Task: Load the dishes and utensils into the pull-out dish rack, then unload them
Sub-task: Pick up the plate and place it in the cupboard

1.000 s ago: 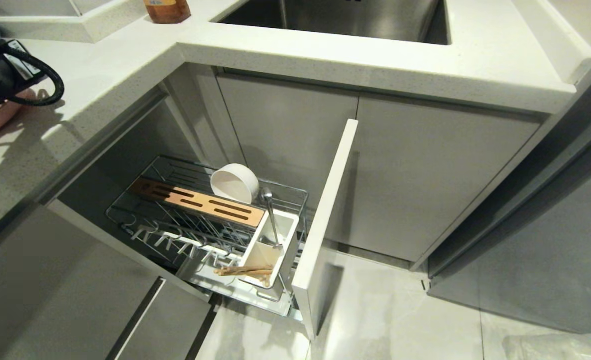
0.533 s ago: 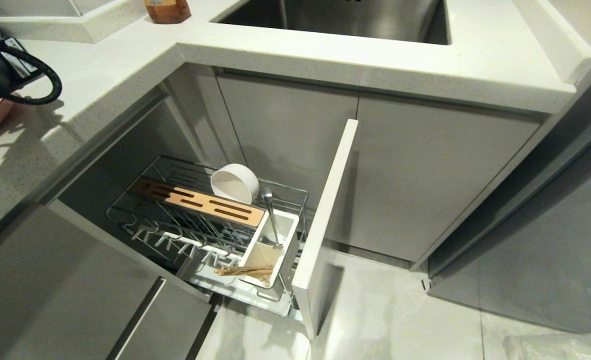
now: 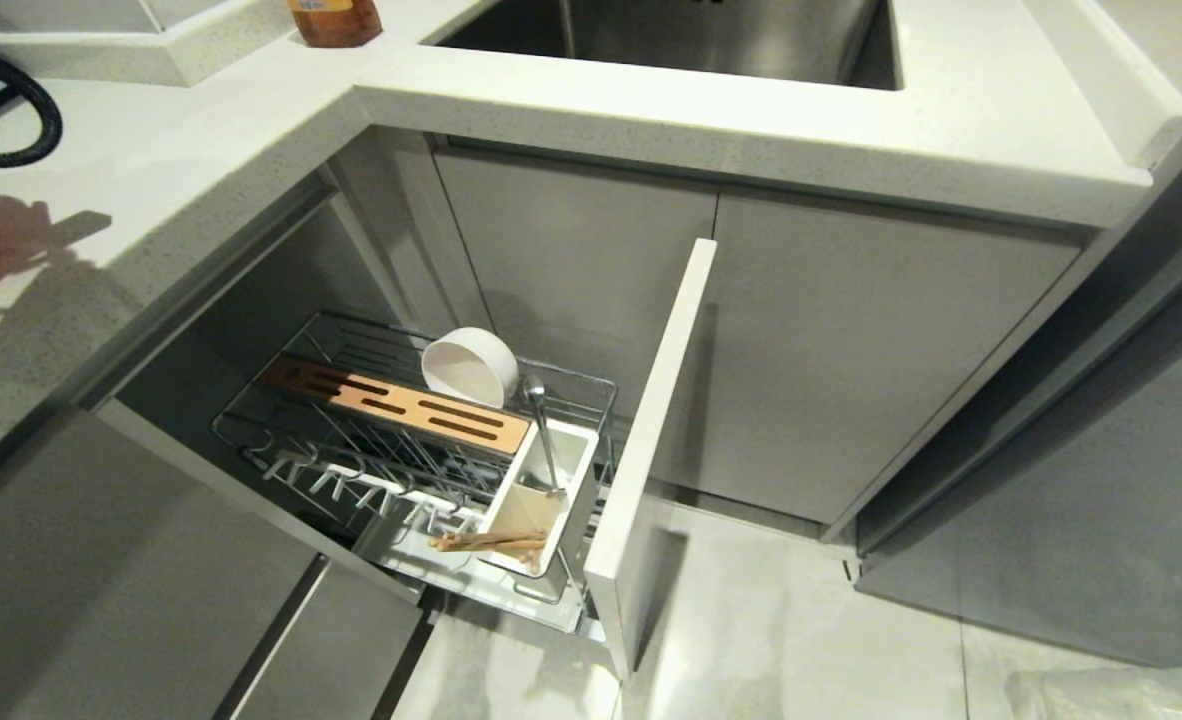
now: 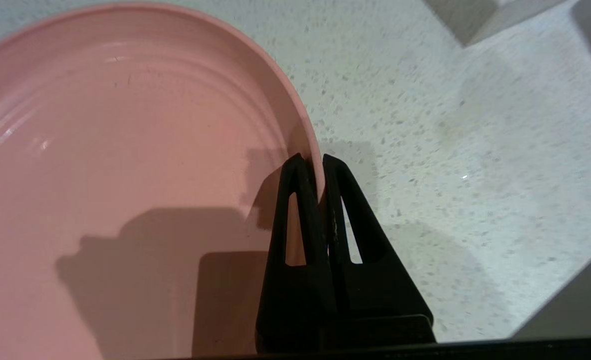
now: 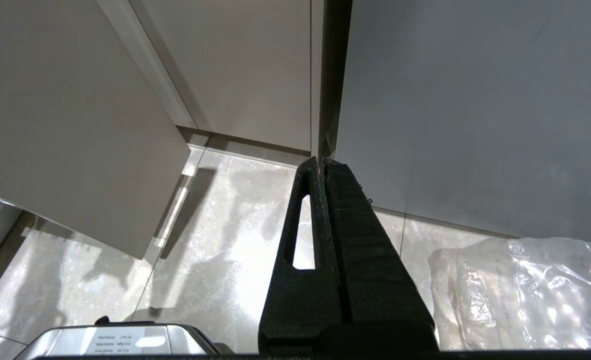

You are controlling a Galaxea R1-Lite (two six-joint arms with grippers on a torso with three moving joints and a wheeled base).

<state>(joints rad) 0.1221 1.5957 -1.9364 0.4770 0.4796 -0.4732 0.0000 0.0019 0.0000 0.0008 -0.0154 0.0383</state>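
Now the left gripper [image 4: 314, 167] has snapped tight on the pink plate [image 4: 125, 165] rim above the counter [image 4: 450, 150]; right gripper [image 5: 321, 167] hangs closed, empty.

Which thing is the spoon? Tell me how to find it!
Look under the white countertop at the pulled-out wire dish rack. At its front end, beside the tall panel, sits a white utensil box. The spoon is the thin shiny metal stick standing up in it, unlike the wooden chopsticks lying low in the next compartment.
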